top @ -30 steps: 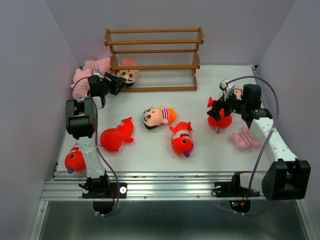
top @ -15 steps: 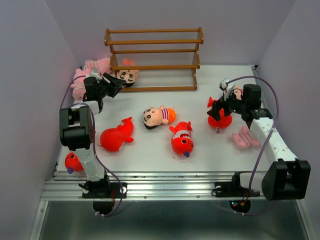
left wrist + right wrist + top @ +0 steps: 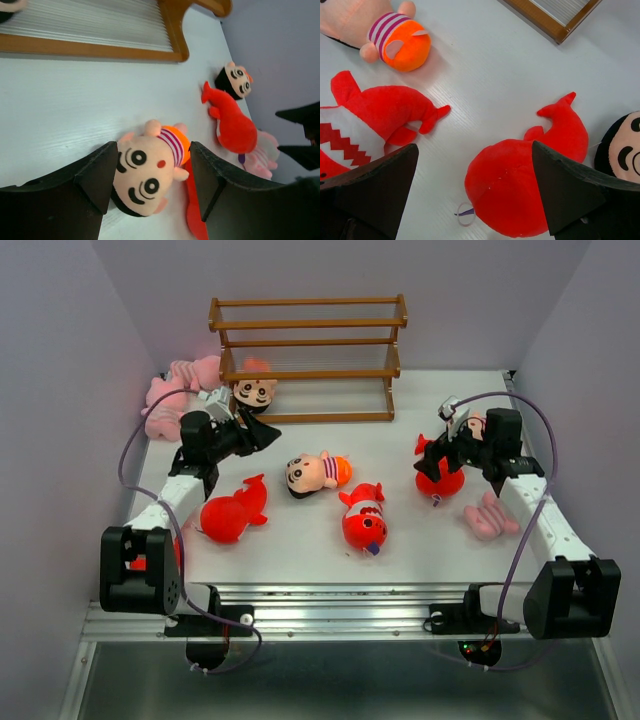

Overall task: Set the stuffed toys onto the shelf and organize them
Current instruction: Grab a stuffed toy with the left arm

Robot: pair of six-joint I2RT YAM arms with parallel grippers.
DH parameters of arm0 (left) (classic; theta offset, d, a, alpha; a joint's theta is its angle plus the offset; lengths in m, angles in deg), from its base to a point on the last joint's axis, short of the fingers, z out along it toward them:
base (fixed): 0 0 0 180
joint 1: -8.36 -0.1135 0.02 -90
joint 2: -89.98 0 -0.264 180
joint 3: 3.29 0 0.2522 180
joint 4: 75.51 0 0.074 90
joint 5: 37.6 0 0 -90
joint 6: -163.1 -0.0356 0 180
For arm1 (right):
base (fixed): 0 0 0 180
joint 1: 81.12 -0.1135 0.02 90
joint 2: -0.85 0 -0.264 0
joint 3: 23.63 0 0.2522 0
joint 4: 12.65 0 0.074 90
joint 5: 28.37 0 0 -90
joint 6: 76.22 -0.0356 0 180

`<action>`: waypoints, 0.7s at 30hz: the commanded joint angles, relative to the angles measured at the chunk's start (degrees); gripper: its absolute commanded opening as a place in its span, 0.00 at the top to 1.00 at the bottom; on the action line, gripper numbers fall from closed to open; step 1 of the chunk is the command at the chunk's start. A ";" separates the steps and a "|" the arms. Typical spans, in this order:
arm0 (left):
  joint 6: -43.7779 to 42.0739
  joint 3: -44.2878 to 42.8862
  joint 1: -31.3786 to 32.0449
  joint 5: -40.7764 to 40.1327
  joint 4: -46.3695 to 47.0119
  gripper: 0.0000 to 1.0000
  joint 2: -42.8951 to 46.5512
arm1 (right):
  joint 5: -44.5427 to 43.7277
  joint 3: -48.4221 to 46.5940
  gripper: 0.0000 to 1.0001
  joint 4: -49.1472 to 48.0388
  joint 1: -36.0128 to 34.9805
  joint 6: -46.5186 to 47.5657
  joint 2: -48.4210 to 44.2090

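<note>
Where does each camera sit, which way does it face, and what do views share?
Top external: above and behind the robot, looking down at table and shelf; left arm and right arm show.
Left wrist: by the left gripper, facing across at a boy doll; fingers show.
Right wrist: by the right gripper, facing down at a red fish; fingers show.
Shared: all three show that boy doll.

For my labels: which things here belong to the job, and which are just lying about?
Job: shelf, boy dolls, red fish, pink frogs, left gripper, right gripper, both open.
Just there: purple cables, front metal rail; both rig parts.
</note>
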 commanded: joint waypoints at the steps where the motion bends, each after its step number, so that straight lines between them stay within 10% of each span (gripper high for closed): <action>1: -7.20 2.70 5.10 0.66 -5.11 0.30 2.16 | -0.22 0.82 0.00 -2.26 -0.17 -0.51 0.82; 21: -13.70 -4.84 12.05 1.91 -15.10 0.31 -3.82 | 3.47 1.35 0.00 -1.38 0.36 2.12 2.58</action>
